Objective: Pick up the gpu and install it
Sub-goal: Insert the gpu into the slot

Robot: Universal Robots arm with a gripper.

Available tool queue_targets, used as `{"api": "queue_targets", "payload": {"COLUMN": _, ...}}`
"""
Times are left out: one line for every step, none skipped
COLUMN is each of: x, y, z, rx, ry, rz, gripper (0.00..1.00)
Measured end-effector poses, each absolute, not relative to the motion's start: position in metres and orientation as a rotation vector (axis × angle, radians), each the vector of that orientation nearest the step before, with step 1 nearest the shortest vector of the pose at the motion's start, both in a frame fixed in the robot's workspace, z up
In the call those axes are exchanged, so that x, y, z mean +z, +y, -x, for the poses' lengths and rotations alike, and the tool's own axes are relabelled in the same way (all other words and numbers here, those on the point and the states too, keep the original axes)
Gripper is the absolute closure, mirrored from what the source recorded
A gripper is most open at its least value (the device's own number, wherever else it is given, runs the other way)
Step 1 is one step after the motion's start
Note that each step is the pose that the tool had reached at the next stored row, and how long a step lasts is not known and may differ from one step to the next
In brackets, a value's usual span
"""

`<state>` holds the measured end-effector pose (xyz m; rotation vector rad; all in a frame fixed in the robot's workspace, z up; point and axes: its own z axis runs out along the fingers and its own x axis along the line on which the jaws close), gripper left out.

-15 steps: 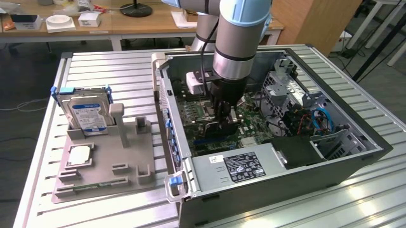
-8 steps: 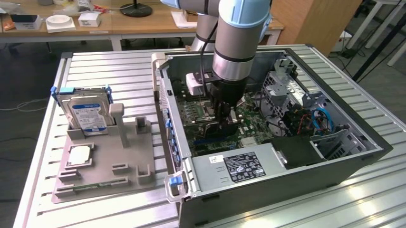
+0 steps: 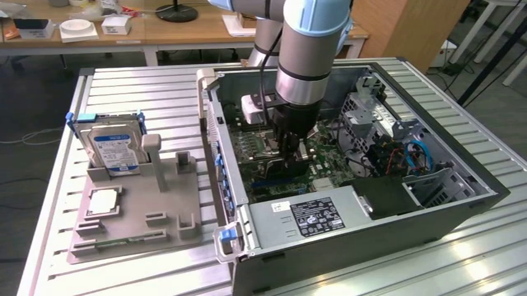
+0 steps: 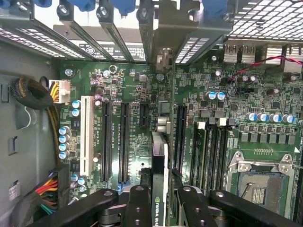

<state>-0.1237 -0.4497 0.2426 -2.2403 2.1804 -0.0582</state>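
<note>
Inside the open computer case (image 3: 461,160), my gripper (image 3: 290,151) is shut on the gpu (image 3: 286,168), a slim black card held on edge just above the green motherboard (image 3: 247,148). In the wrist view the gpu (image 4: 159,156) runs edge-on between my black fingers (image 4: 138,203), with its green-and-white label showing near my gripper (image 4: 159,182). It hangs over the motherboard (image 4: 137,85) between two long black expansion slots (image 4: 124,142). Its metal end bracket (image 4: 164,59) reaches toward the rear slot openings. Whether the card touches a slot is hidden.
A white slot (image 4: 86,135), memory slots (image 4: 213,151) and the processor socket (image 4: 258,182) surround the card. Cable bundles (image 4: 45,189) lie to one side. The power supply (image 3: 313,216) sits at the case front. Outside on the grey fixture (image 3: 136,209) stand a hard drive (image 3: 115,148) and memory stick (image 3: 123,242).
</note>
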Motion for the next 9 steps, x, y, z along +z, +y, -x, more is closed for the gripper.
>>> {"api": "queue_targets", "payload": {"x": 0.2426, "y": -0.4497, "z": 0.1237, "rx": -0.058, "ry": 2.18, "rz": 2.24, "gripper": 0.74}}
{"api": "queue_targets", "payload": {"x": 0.2426, "y": -0.4497, "z": 0.1237, "rx": -0.058, "ry": 2.18, "rz": 2.24, "gripper": 0.74}}
{"api": "queue_targets", "payload": {"x": 0.2426, "y": -0.4497, "z": 0.1237, "rx": -0.058, "ry": 2.18, "rz": 2.24, "gripper": 0.74}}
{"api": "queue_targets", "payload": {"x": 0.2425, "y": -0.4496, "z": 0.1237, "rx": -0.058, "ry": 2.18, "rz": 2.24, "gripper": 0.74}}
{"api": "queue_targets", "payload": {"x": 0.2426, "y": -0.4497, "z": 0.1237, "rx": -0.058, "ry": 2.18, "rz": 2.24, "gripper": 0.74}}
{"api": "queue_targets", "payload": {"x": 0.2426, "y": -0.4496, "z": 0.1237, "rx": -0.058, "ry": 2.181, "rz": 2.24, "gripper": 0.74}}
{"api": "queue_targets", "payload": {"x": 0.2426, "y": -0.4496, "z": 0.1237, "rx": -0.058, "ry": 2.181, "rz": 2.24, "gripper": 0.74}}
{"api": "queue_targets", "payload": {"x": 0.2426, "y": -0.4496, "z": 0.1237, "rx": -0.058, "ry": 2.181, "rz": 2.24, "gripper": 0.74}}
{"api": "queue_targets", "payload": {"x": 0.2429, "y": -0.4496, "z": 0.1237, "rx": -0.058, "ry": 2.18, "rz": 2.239, "gripper": 0.74}}
